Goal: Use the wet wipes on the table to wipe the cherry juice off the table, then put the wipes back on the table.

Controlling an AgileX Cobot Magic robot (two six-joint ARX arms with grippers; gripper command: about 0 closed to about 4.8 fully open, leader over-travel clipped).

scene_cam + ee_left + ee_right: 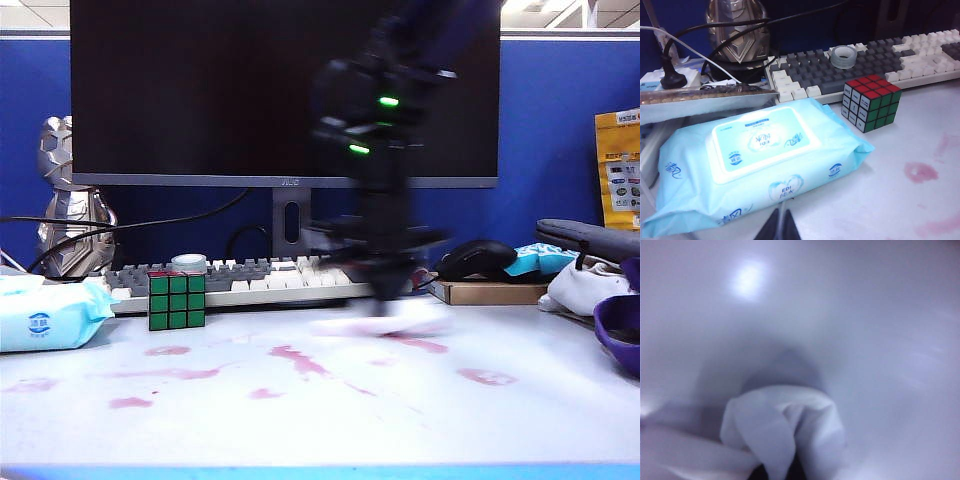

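In the exterior view my right gripper [385, 300] is motion-blurred and points down at the middle of the table [520, 430], shut on the white wet wipes [385, 320], which touch the surface. In the right wrist view the crumpled wet wipes [785, 425] bulge out of the shut right gripper [785, 472] just above the table [865, 315]. Cherry juice [300, 360] lies in pinkish-red smears across the table, with further blotches [487, 377] to the right and several cherry juice marks [920, 171] in the left wrist view. My left gripper [781, 226] is shut and empty, beside the packet; the exterior view does not show it.
A light-blue wipes packet [45, 315] [760, 160] lies at the left. A Rubik's cube [177, 300] [871, 102], a keyboard [250, 280] and a tape roll [188, 263] stand behind the smears. At the right are a mouse [478, 260] and a white cloth bundle [590, 285].
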